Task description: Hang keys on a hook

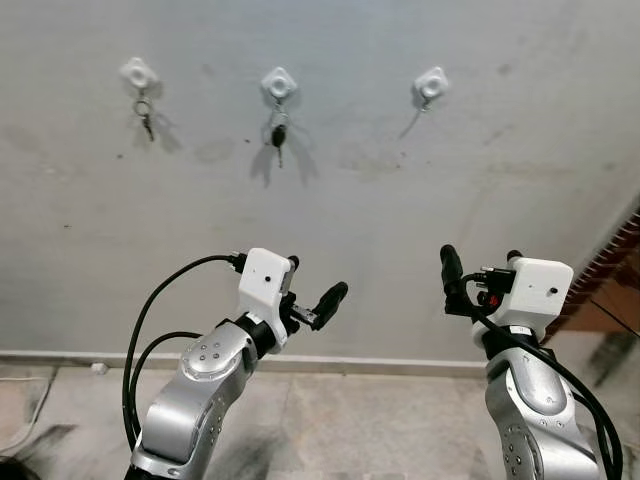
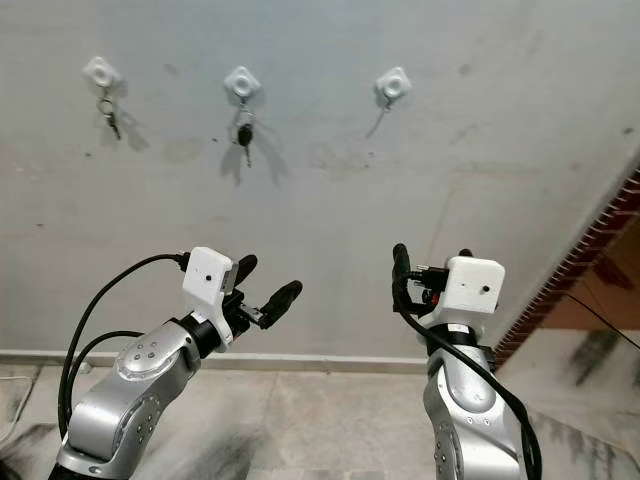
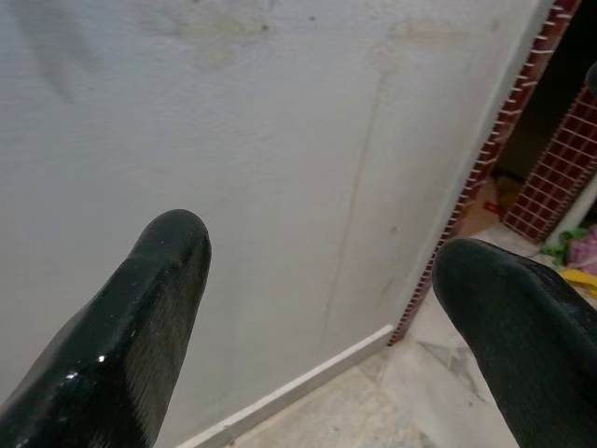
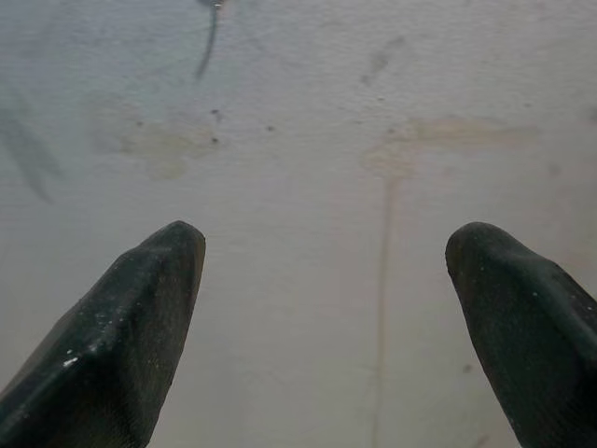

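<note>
Three white hooks are fixed high on the grey wall. The left hook (image 1: 138, 73) carries a small key (image 1: 146, 115). On the middle hook (image 1: 279, 83) hangs a key bunch with a black fob (image 1: 278, 135). The right hook (image 1: 432, 85) is bare and casts a thin shadow. My left gripper (image 1: 315, 282) is raised well below the middle hook, open, with nothing between its fingers (image 3: 140, 317). To the right, my right gripper (image 1: 482, 262) is lifted below the right hook, also open and holding nothing; its fingertips (image 4: 121, 317) face the blank wall.
A pale baseboard (image 1: 330, 362) runs along the foot of the wall above a grey tiled floor (image 1: 330, 420). The wall ends at a red brick edge (image 1: 610, 265) on the right, with an opening beyond. A cable (image 1: 20, 420) lies on the floor at the left.
</note>
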`<state>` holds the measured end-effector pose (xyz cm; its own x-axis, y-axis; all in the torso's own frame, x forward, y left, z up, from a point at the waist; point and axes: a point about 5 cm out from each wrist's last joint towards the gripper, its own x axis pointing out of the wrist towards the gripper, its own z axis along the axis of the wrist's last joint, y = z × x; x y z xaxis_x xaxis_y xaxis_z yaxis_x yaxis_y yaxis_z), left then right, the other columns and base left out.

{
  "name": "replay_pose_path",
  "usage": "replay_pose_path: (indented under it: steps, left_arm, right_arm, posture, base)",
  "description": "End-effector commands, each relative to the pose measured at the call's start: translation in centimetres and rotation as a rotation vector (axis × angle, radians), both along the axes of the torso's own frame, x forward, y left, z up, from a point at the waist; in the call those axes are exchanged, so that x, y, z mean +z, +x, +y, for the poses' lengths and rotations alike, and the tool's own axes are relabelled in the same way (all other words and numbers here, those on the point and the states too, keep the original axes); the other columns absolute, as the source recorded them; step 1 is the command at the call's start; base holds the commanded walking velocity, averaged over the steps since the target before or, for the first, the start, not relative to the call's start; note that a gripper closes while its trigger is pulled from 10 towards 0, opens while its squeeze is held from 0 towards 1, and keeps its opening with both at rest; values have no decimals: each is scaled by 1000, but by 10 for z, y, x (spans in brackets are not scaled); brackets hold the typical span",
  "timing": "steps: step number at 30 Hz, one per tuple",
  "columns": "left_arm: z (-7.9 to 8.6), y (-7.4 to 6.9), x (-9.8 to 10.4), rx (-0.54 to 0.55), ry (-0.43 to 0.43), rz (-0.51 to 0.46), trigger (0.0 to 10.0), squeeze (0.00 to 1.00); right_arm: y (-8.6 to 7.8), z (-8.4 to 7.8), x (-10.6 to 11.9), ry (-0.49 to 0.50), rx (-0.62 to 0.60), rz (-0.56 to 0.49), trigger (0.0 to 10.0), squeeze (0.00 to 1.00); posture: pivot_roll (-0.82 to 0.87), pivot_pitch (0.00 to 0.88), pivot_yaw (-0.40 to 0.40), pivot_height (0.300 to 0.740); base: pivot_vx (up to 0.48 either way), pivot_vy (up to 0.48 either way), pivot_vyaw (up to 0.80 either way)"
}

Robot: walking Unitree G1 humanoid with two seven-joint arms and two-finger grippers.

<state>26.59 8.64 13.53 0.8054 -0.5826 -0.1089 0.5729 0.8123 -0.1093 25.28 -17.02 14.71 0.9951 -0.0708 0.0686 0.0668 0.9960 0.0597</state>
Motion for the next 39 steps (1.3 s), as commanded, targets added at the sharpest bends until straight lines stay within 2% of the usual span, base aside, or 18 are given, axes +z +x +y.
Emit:
replay_pose_path:
  steps: [1,15,31,39]
  left_arm:
    - [2,2,-2,15,0,11,10000,0]
    - [14,23,7,106,-27,-2,10000,0]
    - [9,19,4,72,-35,11,10000,0]
    - [8,18,5,54,-30,12,10000,0]
  right_arm:
    - [1,-1,0,-2,4,9,10000,0]
    - [2,-4,3,-21,11,15,10000,0]
    - [3,-3,4,-23,26,18,10000,0]
    - [5,-2,5,-20,25,8,10000,0]
  posture:
    - [90,0,-33,740]
    - [79,0,-47,740]
    - [81,0,-54,740]
    - [84,0,-49,740]
  base:
    - [0,0,-800]
    - [0,0,-800]
    - [0,0,-800]
    - [0,0,0]
